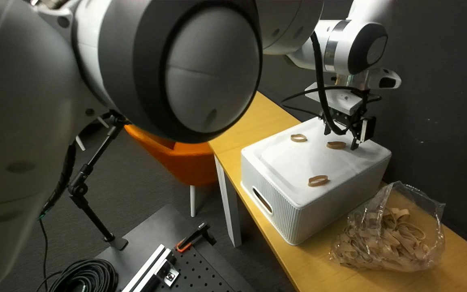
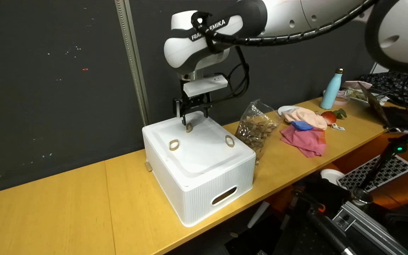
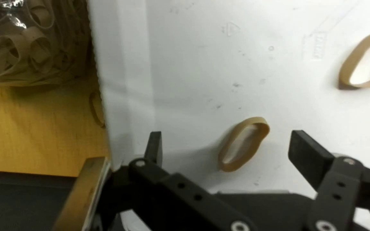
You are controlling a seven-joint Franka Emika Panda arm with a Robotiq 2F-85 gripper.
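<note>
Rubber band [image 3: 251, 149], easily missed

It is seen on a white box [image 3: 188, 73], untouched, between the tips of the spread pincer [image 3: 227, 146]. By too high a closing, it could be slipped over; by too low, the box scraped.

wrist view | edge-cut: hand [image 3: 226, 142], rightmost band [image 3: 353, 60], bag [image 3: 30, 48] | blurred: lettering [image 3: 318, 46]

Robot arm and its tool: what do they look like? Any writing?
The arm is white and rounded, with dark grey joint rings. A black cable runs along it, and a dark band carries white letters ending in EMIKA. The tool is mostly black, with two blocky fingers and silvery screws.
</note>
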